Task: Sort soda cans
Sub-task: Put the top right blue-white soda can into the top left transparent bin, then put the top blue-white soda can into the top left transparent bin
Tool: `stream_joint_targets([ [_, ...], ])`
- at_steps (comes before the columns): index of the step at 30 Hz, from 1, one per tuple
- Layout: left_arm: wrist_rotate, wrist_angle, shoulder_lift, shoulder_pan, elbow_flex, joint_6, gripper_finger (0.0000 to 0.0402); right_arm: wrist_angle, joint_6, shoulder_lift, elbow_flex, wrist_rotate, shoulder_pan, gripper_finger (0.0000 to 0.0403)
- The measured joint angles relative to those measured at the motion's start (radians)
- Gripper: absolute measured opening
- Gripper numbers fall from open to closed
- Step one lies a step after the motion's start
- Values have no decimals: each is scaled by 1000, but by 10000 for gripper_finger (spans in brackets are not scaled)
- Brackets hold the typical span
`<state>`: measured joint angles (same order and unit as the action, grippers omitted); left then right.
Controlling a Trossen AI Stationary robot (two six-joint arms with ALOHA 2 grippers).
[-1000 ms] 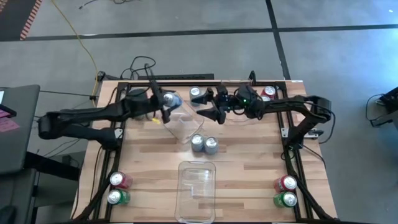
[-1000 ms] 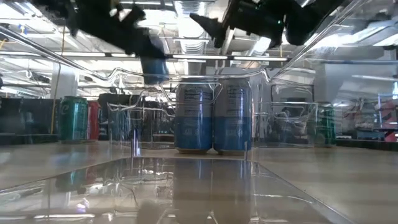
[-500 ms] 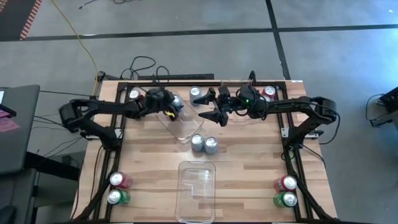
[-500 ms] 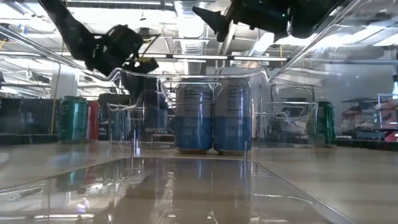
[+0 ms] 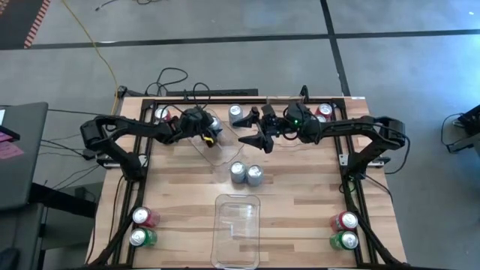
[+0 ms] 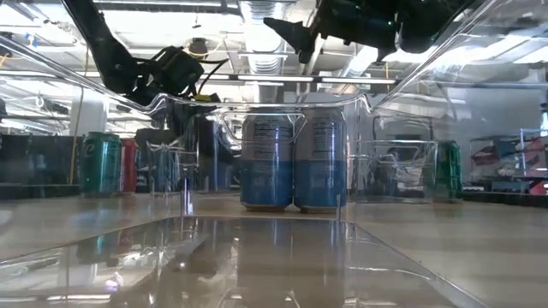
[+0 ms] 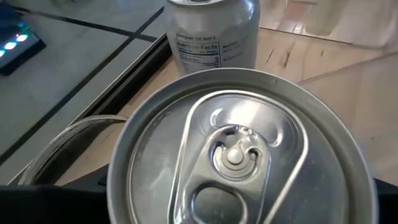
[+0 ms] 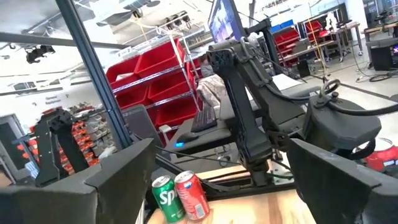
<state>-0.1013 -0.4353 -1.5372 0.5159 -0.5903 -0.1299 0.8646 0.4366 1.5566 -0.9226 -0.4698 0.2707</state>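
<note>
Pale wooden table (image 5: pixel 300 202): left gripper (image 5: pixel 204 127) pinching silver-blue soda can (image 7: pixel 239 149) above clear plastic bin (image 5: pixel 214 146), tilted release risking rim strike and toppling; right gripper (image 5: pixel 253 135) spread beside bin.

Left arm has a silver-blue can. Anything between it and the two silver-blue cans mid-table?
Yes. The clear bin sits between the held can in the left gripper and the pair. The open right gripper hovers beside that path.

Workshop: red storage bins (image 8: pixel 149 68) on shelving, concrete floor (image 5: pixel 225 19).
</note>
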Motion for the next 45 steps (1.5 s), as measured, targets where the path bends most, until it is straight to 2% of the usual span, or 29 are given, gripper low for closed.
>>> stream_joint_targets([
  [14,17,32,26,0,-18,26,366,-25,6,0,0,5,0,382],
  [17,11,76,67,0,-36,8,377,-83,5,0,0,67,7,382],
  [19,-10,117,111,0,-48,-2,381,-152,-2,1,-3,103,26,382],
  [22,-43,185,196,0,-54,-25,382,-351,-37,1,-49,160,67,382],
  [26,-101,250,345,0,-55,-53,382,-613,-117,2,-144,295,111,382],
  [30,-162,339,511,0,-56,-42,382,-768,-199,5,-240,392,133,382],
  [35,-168,455,712,0,-56,13,382,-891,-267,88,-355,390,157,382],
  [37,-160,492,772,-1,-56,34,382,-939,-298,147,-398,342,165,382],
  [40,-134,559,836,-7,-56,62,382,-950,-311,234,-463,290,179,382],
  [45,-131,657,884,-31,-56,83,382,-1028,-335,339,-571,285,204,382],
])
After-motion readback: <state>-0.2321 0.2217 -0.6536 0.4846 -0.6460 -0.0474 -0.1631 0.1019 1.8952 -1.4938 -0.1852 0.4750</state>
